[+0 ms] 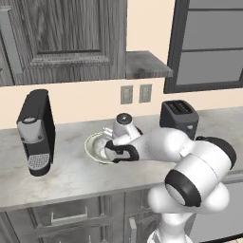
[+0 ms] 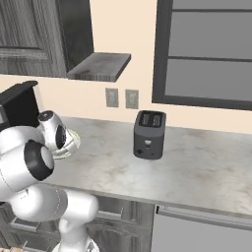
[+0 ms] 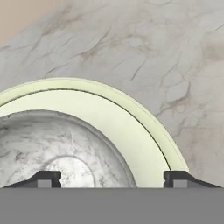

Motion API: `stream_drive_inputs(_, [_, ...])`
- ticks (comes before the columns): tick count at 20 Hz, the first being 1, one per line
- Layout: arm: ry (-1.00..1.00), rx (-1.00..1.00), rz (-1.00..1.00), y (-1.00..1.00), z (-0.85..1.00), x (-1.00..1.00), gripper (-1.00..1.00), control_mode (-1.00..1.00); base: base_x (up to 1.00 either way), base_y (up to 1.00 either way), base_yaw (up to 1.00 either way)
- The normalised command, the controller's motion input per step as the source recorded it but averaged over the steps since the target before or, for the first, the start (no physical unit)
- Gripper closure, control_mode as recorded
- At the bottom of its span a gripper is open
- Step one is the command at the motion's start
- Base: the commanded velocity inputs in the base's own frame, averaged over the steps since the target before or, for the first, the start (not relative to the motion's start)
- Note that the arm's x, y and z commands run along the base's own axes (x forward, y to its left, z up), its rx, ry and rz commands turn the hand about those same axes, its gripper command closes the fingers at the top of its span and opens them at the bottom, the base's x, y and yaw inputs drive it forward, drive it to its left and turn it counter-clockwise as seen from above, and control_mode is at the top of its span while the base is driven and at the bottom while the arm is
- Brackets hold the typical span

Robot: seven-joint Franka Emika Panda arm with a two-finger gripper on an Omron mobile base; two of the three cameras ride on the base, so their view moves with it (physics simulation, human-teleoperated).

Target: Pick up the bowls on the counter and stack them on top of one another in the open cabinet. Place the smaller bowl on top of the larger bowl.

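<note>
The smaller bowl (image 3: 57,148), grey-white and marbled, sits inside the larger bowl (image 3: 131,127), whose pale cream-green rim curves around it in the hand view. Both rest on the counter (image 1: 71,171), on its left part, between the black coffee machine (image 1: 35,130) at far left and the dark toaster (image 1: 179,116) to the right. The gripper (image 3: 111,178) hangs just above the nested bowls with its jaws spread wide, one fingertip over the marbled bowl and the other over the cream-green rim, holding nothing. From the left base view the arm's wrist covers most of the stack, leaving the left side of the wide bowl showing. The open cabinet (image 2: 98,66), a dark wood-grain shelf, is mounted on the wall above and to the right of the bowls, beside the panelled cabinet door (image 1: 61,38).
</note>
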Motion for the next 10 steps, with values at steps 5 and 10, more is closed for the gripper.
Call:
stream_drive_inputs(5, [0.00, 0.09, 0.00, -0.19, 0.38, -0.31, -1.00, -1.00, 0.00, 0.00, 0.00])
stream_drive_inputs(10, [0.00, 0.13, 0.00, -0.25, 0.41, -0.27, -1.00, -1.00, 0.00, 0.00, 0.00])
